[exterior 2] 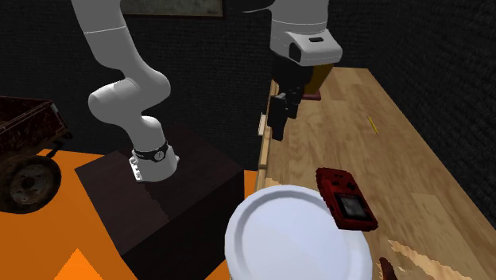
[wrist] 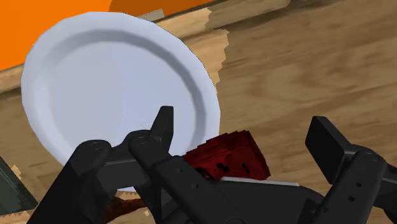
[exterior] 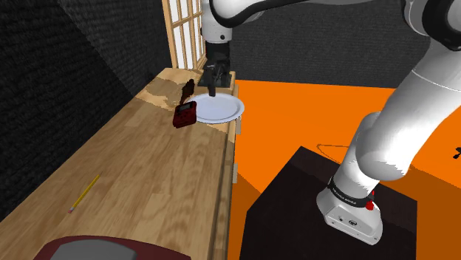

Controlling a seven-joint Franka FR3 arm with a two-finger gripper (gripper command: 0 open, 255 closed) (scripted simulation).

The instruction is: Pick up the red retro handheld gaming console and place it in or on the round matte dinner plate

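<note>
gripper [exterior: 212,87] hangs above the plate [exterior: 222,112]. fingers [wrist: 163,127] spread apart, clasping nothing. plate is white and sits at the worktop's [exterior: 148,170] stand-side edge, near its far end in the shoulder view. red console [exterior: 185,115] lies on the worktop just beside the plate's rim, on the side toward the worktop's middle; contact with the rim cannot be told. yellow pencil [exterior: 84,192] lies well apart, near the opposite edge.

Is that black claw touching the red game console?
Apart. The second exterior view shows a clear gap between the gripper and the red handheld console.
</note>
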